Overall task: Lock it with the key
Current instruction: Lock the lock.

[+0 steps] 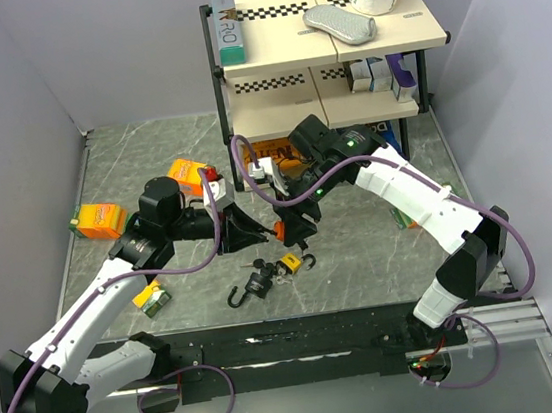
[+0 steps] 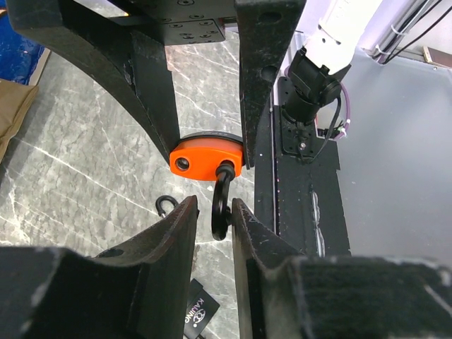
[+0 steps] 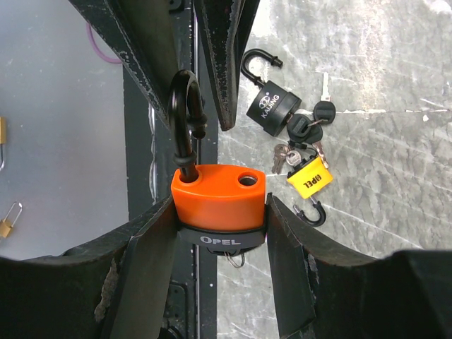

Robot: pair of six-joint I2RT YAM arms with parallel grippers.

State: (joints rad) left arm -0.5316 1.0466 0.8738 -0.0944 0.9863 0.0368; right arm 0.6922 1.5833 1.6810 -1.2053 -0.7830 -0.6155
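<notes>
An orange padlock (image 3: 219, 198) with a black OPEL band hangs above the table, with my right gripper (image 3: 220, 205) shut on its two sides. Its black shackle (image 3: 185, 120) stands open, one hole in the body empty. A small wire ring (image 3: 233, 260) shows under the lock; the key itself is hidden. My left gripper (image 2: 214, 205) straddles the shackle (image 2: 221, 205) with narrow jaws; one finger (image 2: 247, 226) touches it and a gap shows on the other side. In the top view both grippers meet at the padlock (image 1: 280, 231) at mid-table.
On the table below lie a black padlock (image 3: 272, 109) with keys and a yellow padlock (image 3: 309, 178), both with open shackles. Orange boxes (image 1: 99, 219) and a small box (image 1: 152, 298) sit to the left. A shelf rack (image 1: 223, 82) stands behind.
</notes>
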